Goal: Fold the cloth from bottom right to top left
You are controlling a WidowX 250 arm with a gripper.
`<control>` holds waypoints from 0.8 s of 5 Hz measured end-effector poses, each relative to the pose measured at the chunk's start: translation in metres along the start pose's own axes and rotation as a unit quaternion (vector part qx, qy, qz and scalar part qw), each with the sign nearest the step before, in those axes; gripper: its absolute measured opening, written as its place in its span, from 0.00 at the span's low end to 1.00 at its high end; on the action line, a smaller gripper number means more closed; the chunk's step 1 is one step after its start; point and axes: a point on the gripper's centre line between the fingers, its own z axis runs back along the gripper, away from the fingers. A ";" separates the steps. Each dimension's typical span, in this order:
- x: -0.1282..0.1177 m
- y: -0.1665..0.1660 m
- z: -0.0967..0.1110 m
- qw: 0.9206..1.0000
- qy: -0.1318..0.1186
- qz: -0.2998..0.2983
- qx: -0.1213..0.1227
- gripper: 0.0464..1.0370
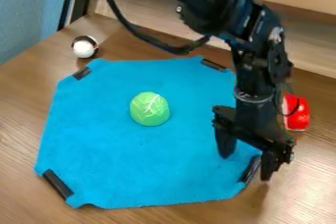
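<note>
Reaching in from beyond the green toy [150,109], the black arm [248,61] bends to hang nearly upright on its right, the gripper [246,167] pointing down at its lower right with jaws apart, while the blue cloth [138,159] lies flat beneath the toy.

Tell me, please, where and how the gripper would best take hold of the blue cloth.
Probably at its bottom-right corner, by the black strip, coming from above: the blue cloth lies flat, so its edge offers the likeliest pinch, and the open gripper hangs over that corner.
</note>
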 end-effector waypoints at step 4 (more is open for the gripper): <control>0.005 -0.001 -0.008 1.000 -0.006 0.020 0.017 0.12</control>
